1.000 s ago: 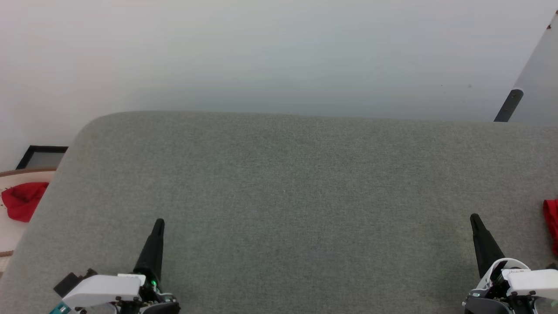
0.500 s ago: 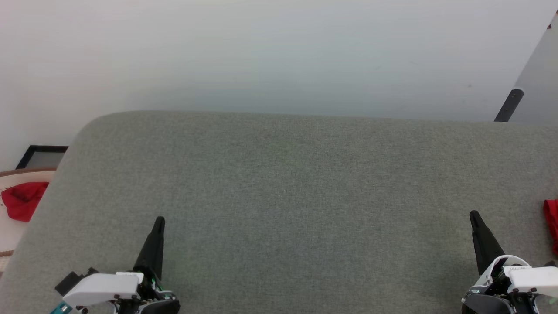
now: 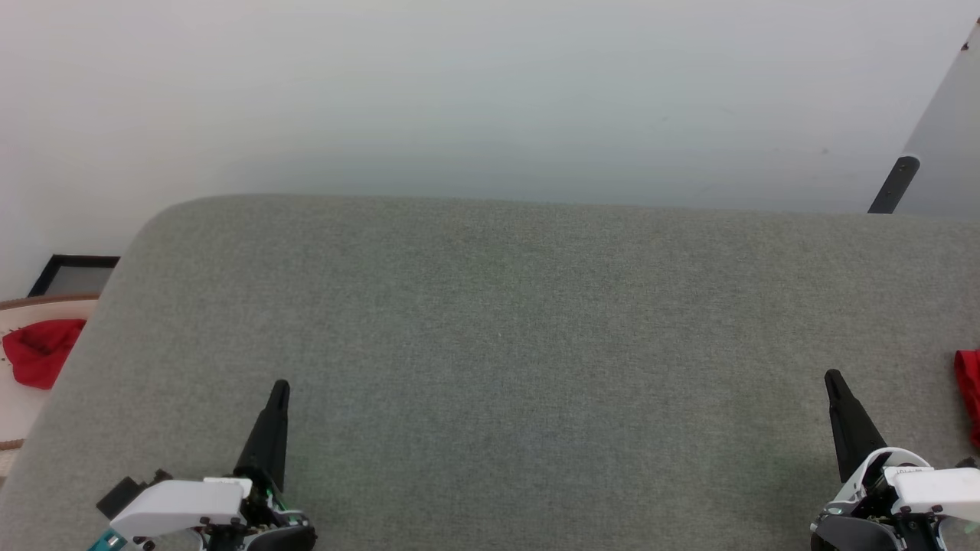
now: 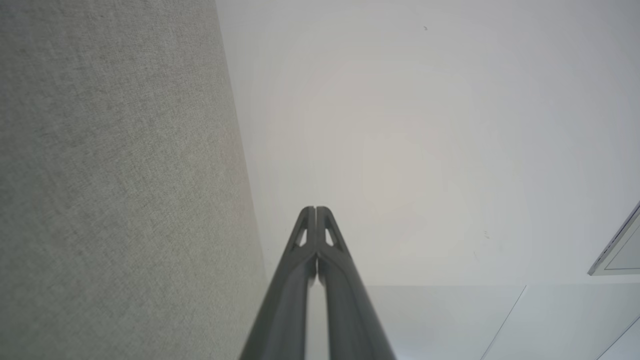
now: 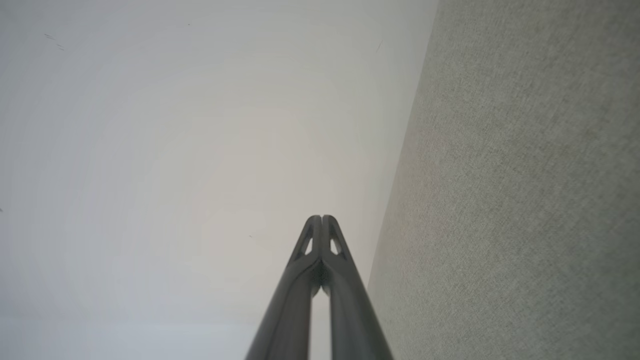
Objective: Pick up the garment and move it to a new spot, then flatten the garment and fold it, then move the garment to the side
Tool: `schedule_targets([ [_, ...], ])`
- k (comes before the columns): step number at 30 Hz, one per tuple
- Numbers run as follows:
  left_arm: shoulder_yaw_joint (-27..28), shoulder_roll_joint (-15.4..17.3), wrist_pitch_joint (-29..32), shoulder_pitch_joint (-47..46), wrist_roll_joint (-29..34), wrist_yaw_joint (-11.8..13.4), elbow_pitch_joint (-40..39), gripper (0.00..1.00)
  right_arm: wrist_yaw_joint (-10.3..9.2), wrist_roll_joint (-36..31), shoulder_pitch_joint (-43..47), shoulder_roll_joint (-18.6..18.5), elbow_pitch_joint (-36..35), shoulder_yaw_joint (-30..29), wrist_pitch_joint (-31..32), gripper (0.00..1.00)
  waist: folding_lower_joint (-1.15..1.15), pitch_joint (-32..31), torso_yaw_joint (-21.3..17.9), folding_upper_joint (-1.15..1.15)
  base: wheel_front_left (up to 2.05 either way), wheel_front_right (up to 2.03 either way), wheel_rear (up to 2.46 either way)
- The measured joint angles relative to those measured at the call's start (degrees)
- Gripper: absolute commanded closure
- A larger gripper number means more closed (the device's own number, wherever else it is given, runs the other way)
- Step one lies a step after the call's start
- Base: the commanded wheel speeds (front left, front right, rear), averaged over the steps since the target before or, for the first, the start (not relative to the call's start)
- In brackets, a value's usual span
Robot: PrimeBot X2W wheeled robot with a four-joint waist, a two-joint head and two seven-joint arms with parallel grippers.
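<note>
Garment (image 3: pixel 969 394), red, cropped at right edge

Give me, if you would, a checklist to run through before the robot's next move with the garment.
1. Left gripper empty: ok, shut on nothing.
2. Right gripper empty: ok, shut on nothing.
3. Jaws ready to grasp: not ok, both pairs are pressed together.
4. Target identified: cannot tell. The red cloth at the table's right edge is cut off by the head view, with no white or lettering seen.
5. Second red cloth kept off the table: ok, it lies on a pale surface to the left.
6. Grey table top flat for folding: ok.
</note>
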Motion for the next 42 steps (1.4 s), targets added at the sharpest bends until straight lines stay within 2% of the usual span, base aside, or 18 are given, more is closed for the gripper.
schedule_targets([
  [42, 0.4, -0.3, 0.2, 0.0, 0.4, 0.0, 0.0, 1.00, 0.00, 0.0, 0.0, 0.0, 0.0, 0.0, 0.0, 1.00, 0.00, 0.0, 0.0, 0.00, 0.00, 0.00, 0.00],
])
